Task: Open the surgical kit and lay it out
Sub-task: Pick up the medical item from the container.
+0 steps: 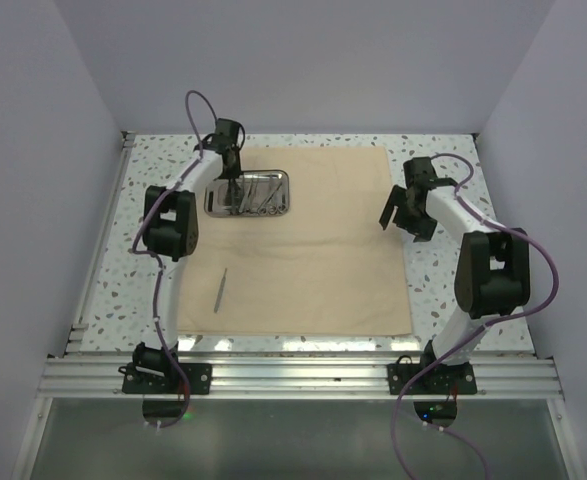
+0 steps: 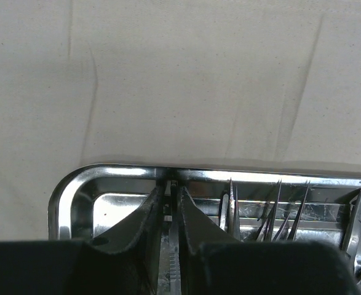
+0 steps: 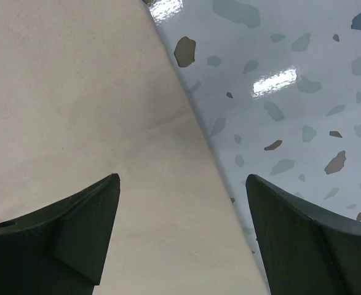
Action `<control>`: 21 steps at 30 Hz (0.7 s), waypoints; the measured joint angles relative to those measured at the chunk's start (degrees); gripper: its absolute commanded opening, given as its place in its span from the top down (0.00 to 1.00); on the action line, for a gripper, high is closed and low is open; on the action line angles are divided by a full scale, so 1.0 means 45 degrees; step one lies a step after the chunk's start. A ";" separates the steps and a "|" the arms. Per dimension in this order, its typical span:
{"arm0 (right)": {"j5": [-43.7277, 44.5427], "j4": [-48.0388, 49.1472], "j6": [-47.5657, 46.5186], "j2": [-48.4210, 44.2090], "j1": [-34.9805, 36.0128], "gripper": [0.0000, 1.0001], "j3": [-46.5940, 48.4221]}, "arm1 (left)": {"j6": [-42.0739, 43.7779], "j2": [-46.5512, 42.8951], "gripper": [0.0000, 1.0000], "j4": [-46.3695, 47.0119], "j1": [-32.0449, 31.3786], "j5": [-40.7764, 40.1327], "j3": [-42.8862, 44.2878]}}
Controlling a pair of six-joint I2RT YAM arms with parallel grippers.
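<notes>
L jaws clenched on thin tool [image 2: 170, 270] in tray [image 2: 106, 171], far-left bench [image 1: 443, 290] corner, on cloth [image 1: 323, 260]; lift straight & slow so neighbours [image 2: 272, 209] don't snag; lay beside loose tool [image 1: 219, 290] nr left edge; R jaws released.

Glossy white surface [image 1: 123, 290], flecked with grey and brown. Directly on it, spread flat: beige cloth wrap [image 1: 313, 260], covering the middle, with bare speckled strips left, right and beyond. Bordered at the near edge by a metal rail [image 1: 303, 375].
</notes>
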 measured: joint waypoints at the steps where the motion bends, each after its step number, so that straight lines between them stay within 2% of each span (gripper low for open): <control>1: 0.0000 0.0010 0.0000 0.0000 -0.0034 0.13 0.0005 | 0.0044 -0.0005 0.83 0.0000 -0.0044 -0.0058 -0.0015; 8: -0.0005 0.0024 0.0005 0.0010 -0.0102 0.13 0.0000 | 0.0495 -0.0151 1.00 0.0330 -0.0204 -0.0306 -0.0389; 21: -0.0024 0.0097 0.0005 0.0010 -0.0165 0.13 0.0000 | 0.0505 0.0199 1.00 -0.0675 -0.0121 0.0034 0.0665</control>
